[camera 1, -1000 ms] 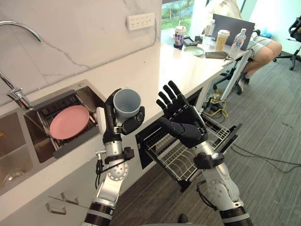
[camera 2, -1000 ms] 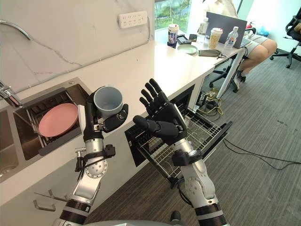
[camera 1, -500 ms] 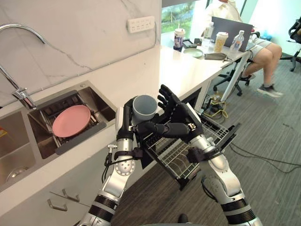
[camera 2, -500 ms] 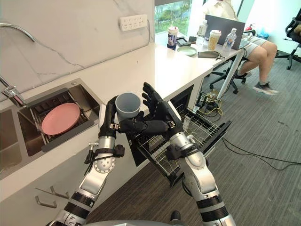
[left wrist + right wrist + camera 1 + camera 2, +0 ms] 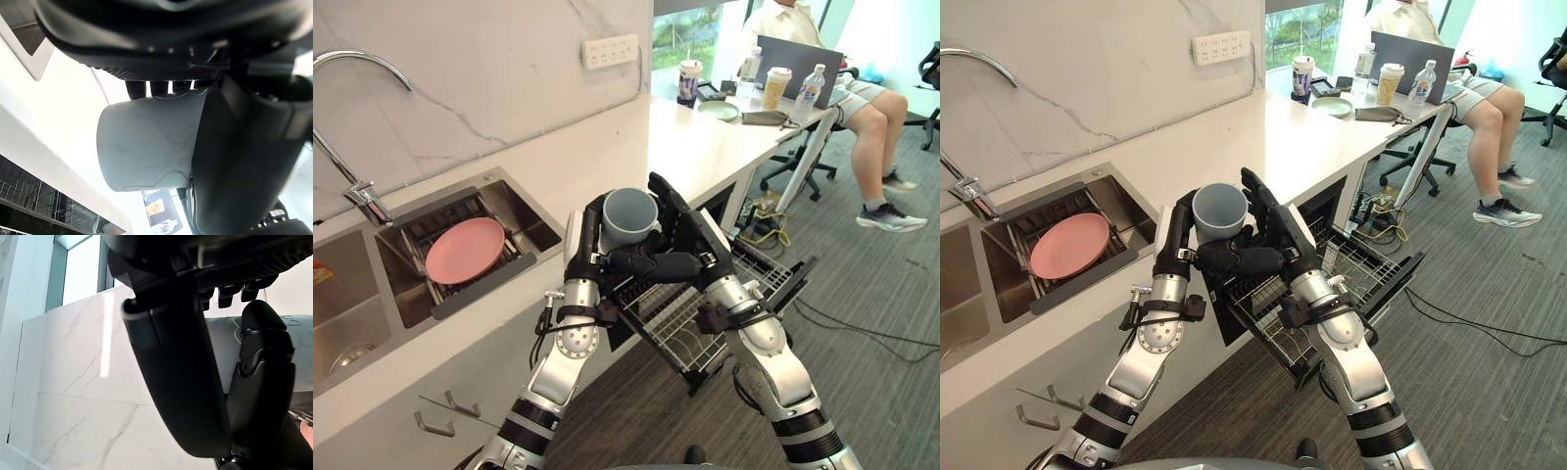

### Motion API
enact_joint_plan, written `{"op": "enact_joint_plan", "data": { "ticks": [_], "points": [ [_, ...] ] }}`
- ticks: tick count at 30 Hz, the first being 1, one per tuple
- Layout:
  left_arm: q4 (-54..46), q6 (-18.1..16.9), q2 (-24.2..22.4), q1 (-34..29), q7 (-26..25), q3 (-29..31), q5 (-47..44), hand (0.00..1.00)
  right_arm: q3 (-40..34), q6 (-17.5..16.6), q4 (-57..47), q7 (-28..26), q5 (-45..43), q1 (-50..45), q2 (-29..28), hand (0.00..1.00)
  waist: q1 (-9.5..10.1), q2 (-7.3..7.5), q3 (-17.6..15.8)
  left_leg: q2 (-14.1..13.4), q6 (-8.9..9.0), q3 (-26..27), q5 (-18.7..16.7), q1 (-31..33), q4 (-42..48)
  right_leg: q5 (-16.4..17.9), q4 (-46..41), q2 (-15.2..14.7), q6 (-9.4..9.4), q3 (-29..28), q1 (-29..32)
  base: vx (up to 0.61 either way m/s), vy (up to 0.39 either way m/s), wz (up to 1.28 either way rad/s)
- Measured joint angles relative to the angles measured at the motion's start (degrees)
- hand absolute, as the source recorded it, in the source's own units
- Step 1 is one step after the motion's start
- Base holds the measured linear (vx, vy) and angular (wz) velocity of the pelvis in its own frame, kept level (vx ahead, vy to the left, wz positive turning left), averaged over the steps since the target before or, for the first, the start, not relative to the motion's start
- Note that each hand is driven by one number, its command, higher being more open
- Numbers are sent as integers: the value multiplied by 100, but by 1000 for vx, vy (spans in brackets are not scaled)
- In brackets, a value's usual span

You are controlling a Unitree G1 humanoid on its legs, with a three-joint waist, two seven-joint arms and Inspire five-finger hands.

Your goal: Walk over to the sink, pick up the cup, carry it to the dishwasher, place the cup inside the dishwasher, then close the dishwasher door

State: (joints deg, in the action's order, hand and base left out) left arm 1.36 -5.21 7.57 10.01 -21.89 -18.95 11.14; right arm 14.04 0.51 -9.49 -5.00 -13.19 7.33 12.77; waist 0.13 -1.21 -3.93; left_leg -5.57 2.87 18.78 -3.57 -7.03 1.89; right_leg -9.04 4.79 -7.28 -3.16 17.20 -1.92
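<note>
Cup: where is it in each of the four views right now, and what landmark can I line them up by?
Left eye view: cup at centre, held in the left hand, with the right hand against it.
Right eye view: centre, slightly left.
Left wrist view: pale grey, in the middle.
Right wrist view: grey surface past the right hand's thumb.
Landmark: pink plate, to the cup's left in both eye views.

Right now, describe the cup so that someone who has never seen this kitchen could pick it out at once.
Find the white counter with the sink; before its edge, above the pulled-out dishwasher rack, look between the left hand and right hand. The cup is the plain blue-grey one gripped upright by the left hand, unlike the lidded paper cups at the counter's far end.
</note>
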Motion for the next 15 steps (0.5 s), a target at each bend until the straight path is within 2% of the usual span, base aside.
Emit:
{"op": "enact_joint_plan", "data": {
  "ticks": [9,15],
  "points": [
    [-119,171,0,-2,42,-123,-113,0,9,9,224,193,95,122,-70,100,2,-1,0,6,3,-90,106,3,-107,-15,2,1,23,87,-3,-25,0,5],
    [-124,184,-8,-2,101,-165,-234,0,143,-118,370,673,100,174,-161,100,3,-2,1,10,2,-107,162,-7,-155,-17,3,1,24,122,2,-3,1,1]
  ]
}}
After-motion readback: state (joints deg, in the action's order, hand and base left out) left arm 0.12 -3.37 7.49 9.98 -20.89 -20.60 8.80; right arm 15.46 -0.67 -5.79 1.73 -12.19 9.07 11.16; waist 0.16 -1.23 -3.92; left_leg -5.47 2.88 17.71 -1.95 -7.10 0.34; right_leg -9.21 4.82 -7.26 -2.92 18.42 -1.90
